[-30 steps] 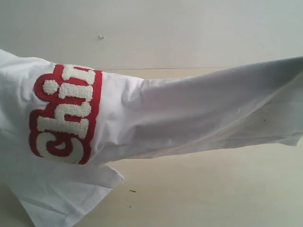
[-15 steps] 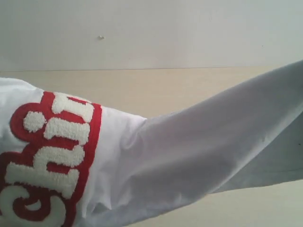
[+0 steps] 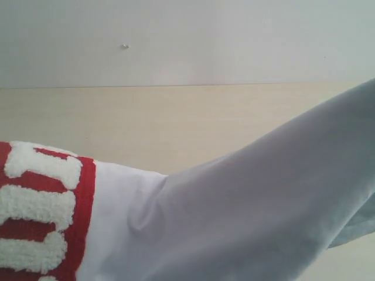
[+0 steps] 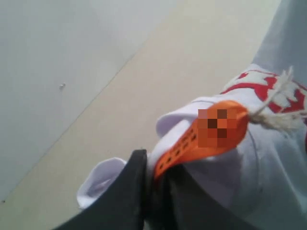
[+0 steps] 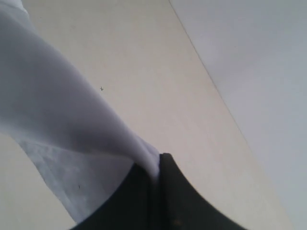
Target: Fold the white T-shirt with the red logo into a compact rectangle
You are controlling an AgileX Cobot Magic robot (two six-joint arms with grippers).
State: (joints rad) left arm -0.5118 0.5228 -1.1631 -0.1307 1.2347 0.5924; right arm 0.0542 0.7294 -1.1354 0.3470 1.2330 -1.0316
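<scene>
The white T-shirt [image 3: 252, 205] is up in the air, pulled long between the two arms, and it hangs over the pale counter [image 3: 176, 117]. It is so near the exterior camera that it fills the lower part of that view. The red logo [image 3: 41, 211] with its fluffy white letters shows at the left end, cut off by the edge, so only a few letters can be seen. The left fingers [image 4: 124, 199] are pressed together on the shirt near the neck, right beside the orange tag [image 4: 211, 132], and a bit of the red patch shows just past it. The right fingers [image 5: 180, 191] are pressed together too, on a thin bunch of cloth at the other end, and the rest of the shirt slopes away from them. Behind it all is a plain grey wall [image 3: 187, 35]. No neat fold shows anywhere on the shirt. It looks loose, stretched and a little bunched at both ends. So I think the job is early or in the middle — the shirt is only being held up, maybe to shake it flat or to lay it down. Laying it flat, folding it over and making a small tidy rectangle all look left to do. Whether any part of it touches the counter I cannot tell.
</scene>
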